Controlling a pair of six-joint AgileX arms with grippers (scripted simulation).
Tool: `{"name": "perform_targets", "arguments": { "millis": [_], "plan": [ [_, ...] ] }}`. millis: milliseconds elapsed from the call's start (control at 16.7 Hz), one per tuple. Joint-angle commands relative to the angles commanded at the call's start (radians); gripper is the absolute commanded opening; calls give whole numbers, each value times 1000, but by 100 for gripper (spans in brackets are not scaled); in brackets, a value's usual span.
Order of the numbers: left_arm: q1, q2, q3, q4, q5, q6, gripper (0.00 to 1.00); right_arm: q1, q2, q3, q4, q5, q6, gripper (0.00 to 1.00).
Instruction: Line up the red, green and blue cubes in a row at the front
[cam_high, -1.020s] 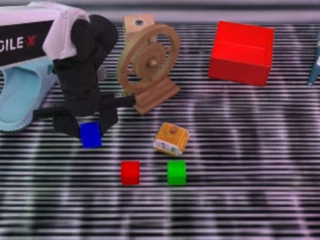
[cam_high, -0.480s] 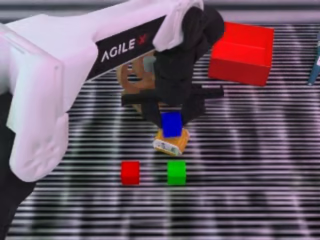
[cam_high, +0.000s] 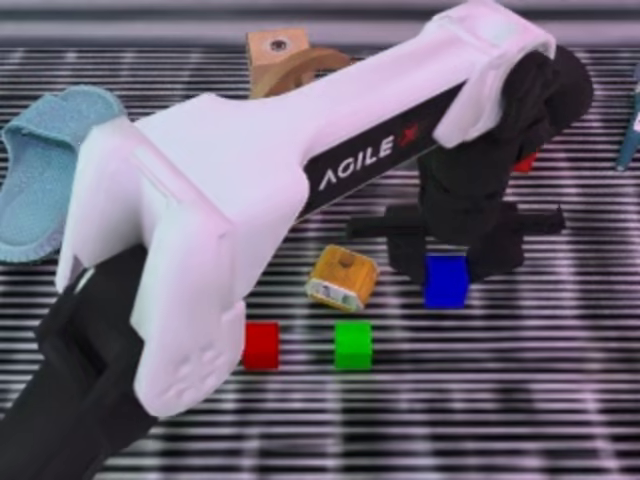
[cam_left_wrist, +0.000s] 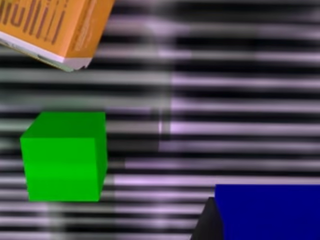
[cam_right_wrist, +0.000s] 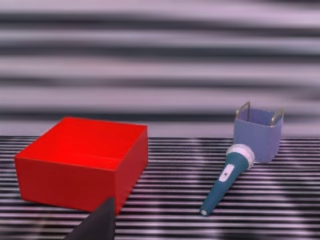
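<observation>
The blue cube (cam_high: 446, 281) hangs just above the table, right of the orange toy block, with my left gripper (cam_high: 446, 272) shut on it. In the left wrist view the blue cube (cam_left_wrist: 270, 212) fills the lower corner beside a dark fingertip (cam_left_wrist: 207, 227). The red cube (cam_high: 261, 345) and the green cube (cam_high: 353, 344) sit side by side near the front. The green cube (cam_left_wrist: 62, 157) lies a short gap from the held blue one. My right arm is outside the top view; only a dark part of my right gripper (cam_right_wrist: 100, 225) shows.
An orange-topped toy block (cam_high: 343, 277) stands behind the green cube. The left arm hides most of the red open box (cam_right_wrist: 80, 165). A teal microphone (cam_right_wrist: 227, 177) and a lilac basket (cam_right_wrist: 258, 132) lie far right. A blue slipper (cam_high: 45, 170) and a wooden wheel toy (cam_high: 285, 55) stand behind.
My left arm has carried the blue cube from the left side, over the orange block, to its right. The red and green cubes have not moved.
</observation>
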Motion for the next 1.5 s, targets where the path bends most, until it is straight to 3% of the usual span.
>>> {"name": "perform_targets", "arguments": {
  "millis": [300, 720, 1020, 1500],
  "plan": [
    [3, -5, -19, 20, 0, 3, 0, 0, 0, 0, 0, 0, 0, 100],
    [0, 1, -256, 258, 0, -1, 0, 0, 0, 0, 0, 0, 0, 100],
    [-2, 3, -272, 275, 0, -2, 0, 0, 0, 0, 0, 0, 0, 100],
    [-2, 3, -272, 275, 0, -2, 60, 0, 0, 0, 0, 0, 0, 100]
  ]
}}
